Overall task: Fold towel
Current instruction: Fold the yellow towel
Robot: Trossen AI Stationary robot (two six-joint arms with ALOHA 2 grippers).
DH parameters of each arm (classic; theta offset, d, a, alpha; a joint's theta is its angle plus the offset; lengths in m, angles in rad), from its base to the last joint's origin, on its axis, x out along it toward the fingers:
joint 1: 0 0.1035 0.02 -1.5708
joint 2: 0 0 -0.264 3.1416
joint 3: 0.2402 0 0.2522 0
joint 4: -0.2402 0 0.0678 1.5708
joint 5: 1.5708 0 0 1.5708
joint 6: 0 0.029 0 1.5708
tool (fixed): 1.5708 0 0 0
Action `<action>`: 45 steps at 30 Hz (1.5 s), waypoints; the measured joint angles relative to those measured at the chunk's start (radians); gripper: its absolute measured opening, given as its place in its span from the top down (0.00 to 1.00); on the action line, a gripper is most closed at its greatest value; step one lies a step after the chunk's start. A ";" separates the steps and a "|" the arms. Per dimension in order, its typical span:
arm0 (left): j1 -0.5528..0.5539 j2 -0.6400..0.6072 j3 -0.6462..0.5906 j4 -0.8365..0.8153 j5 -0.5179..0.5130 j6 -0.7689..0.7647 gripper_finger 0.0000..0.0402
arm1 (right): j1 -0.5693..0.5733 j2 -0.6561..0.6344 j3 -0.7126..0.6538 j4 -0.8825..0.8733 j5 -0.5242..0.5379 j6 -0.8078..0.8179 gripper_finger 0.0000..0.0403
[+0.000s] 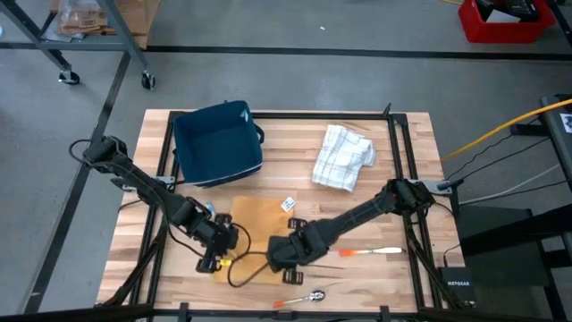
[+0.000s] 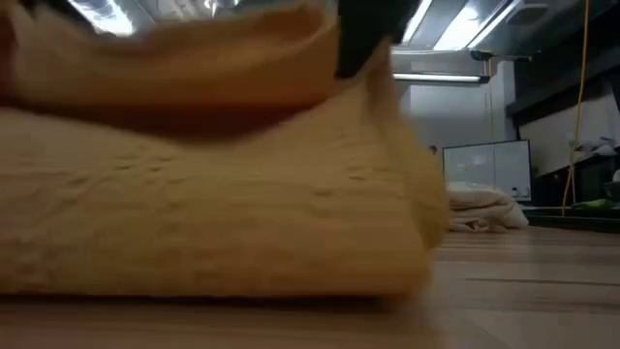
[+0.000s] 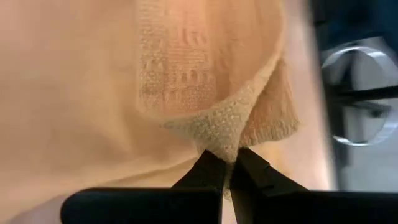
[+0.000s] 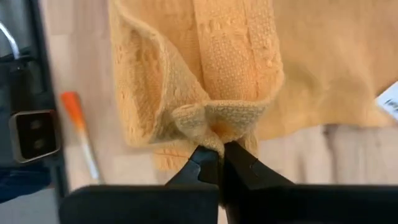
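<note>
My two tools work at the near edge of the bench (image 1: 393,179). The left tool (image 1: 217,259) sits near the front left, its fingers pinched tight on a corner of the yellow towel (image 1: 259,219); in the left wrist view the tool (image 3: 227,171) grips a folded tip of the towel (image 3: 93,93), with cloth spreading out beyond the fingertips. My right tool (image 1: 284,255) is just beside it toward the middle, likewise clamped on the neighbouring corner; the right wrist view shows the tool (image 4: 221,155) biting a bunched, doubled fold of the towel (image 4: 236,56), and an orange-tipped utensil (image 4: 81,134) lying on bare wood to one side.

The two tools are close together, so room between them is tight. The towel lies with only its far part flat on the front middle of the bench, stretching away from both tools. In the low view it fills most of the frame (image 2: 213,213), its upper edge lifted.

An orange-handled utensil (image 1: 371,253) lies to the right of my right arm, and a spoon (image 1: 308,296) rests at the very front edge. Farther back, a dark blue bin (image 1: 217,143) stands back left, and a white checked cloth (image 1: 344,156) lies crumpled back right, well apart from the towel. A small white tag (image 1: 288,204) sits at the towel's far right edge.
</note>
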 joint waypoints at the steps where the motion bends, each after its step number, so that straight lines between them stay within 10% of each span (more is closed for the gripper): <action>1: 0.004 0.000 -0.001 -0.027 -0.024 0.000 1.00 | -0.011 0.001 0.000 0.000 0.000 -0.014 1.00; 17: 0.017 0.012 -0.038 -0.110 -0.352 -0.004 0.96 | -0.087 0.003 -0.144 0.019 0.041 -0.059 0.88; 29: 0.024 0.012 -0.038 -0.224 -0.598 -0.051 0.57 | -0.110 0.004 -0.152 0.019 0.083 -0.018 0.58; 45: 0.041 0.009 0.191 -0.434 -0.446 -0.063 0.67 | -0.100 -0.004 0.104 -0.088 -0.076 0.029 0.57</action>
